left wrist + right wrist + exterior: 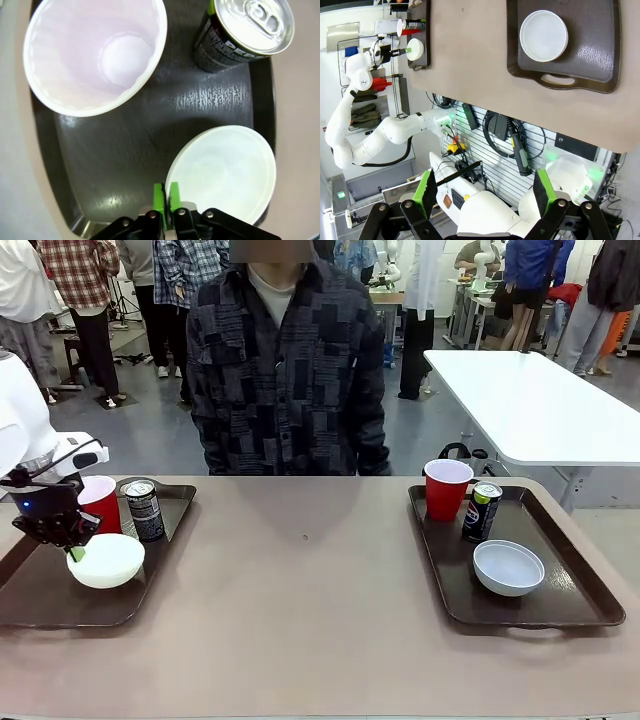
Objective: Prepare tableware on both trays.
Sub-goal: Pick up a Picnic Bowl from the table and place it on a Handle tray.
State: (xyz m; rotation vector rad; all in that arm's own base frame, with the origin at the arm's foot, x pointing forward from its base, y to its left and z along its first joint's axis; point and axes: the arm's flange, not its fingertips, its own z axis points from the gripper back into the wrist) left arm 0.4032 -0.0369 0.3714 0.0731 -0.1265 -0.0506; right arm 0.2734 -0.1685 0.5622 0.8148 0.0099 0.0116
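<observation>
Left gripper (166,192) at bowl (222,170) rim, lower centre of frame.
Green pads nearly together astride the rim; right gripper (485,192) spread wide.

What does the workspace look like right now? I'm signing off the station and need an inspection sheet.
Surface: brown table, bare between the trays.
Job's things: left tray holds a red cup, a dark can and a white bowl; right tray holds a red cup, a green-topped can and a white bowl.
Clutter: nothing seen.
Grippers: left gripper at the left bowl's rim, pads nearly together, grip unclear; right gripper open, holding nothing, high above the table edge.
Cables: cables on a slotted panel below the table.
Surroundings: person at the far side; white table behind.
</observation>
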